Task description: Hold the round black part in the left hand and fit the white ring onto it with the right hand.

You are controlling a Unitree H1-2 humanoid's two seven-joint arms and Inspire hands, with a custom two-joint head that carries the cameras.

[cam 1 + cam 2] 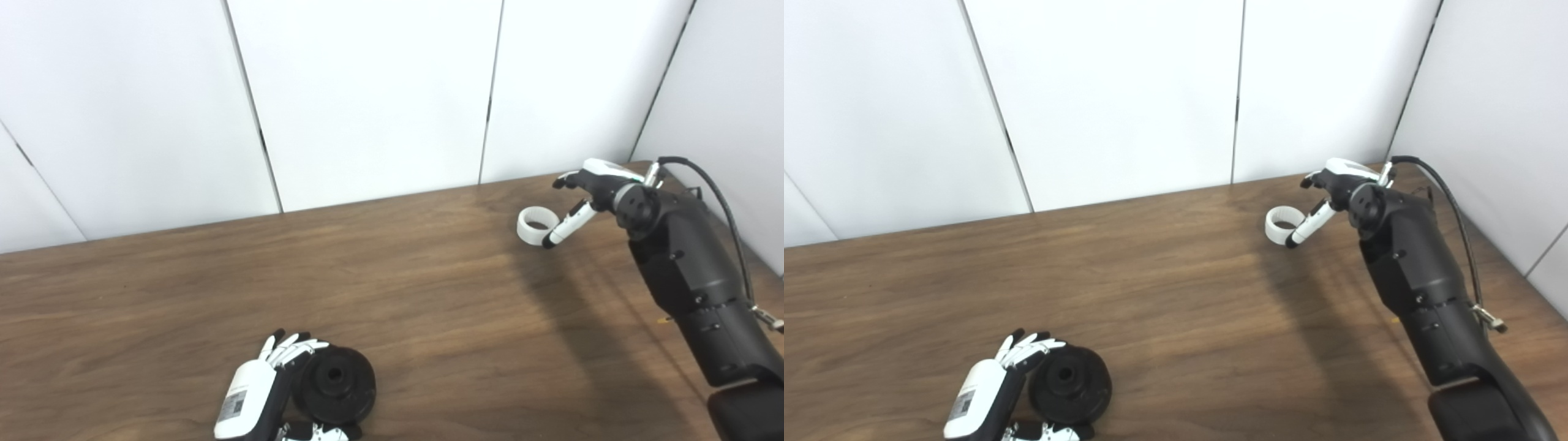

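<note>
The round black part point(335, 392), a disc with a hub hole in its middle, is at the table's near left, tilted toward me. My left hand point(254, 392) wraps it, fingers over its upper left rim and thumb under its lower edge. The white ring point(525, 229) lies flat on the table at the far right. My right hand point(591, 190) hovers just right of the ring, open, with its thumb tip in the air above the ring's near right side and its fingers spread behind and above the ring. The same ring point(1274, 228) and right hand point(1332, 184) show in the right eye view.
The brown wooden table point(392, 275) runs back to white wall panels point(367, 92). A black cable point(716, 190) loops off the right forearm near the table's far right corner.
</note>
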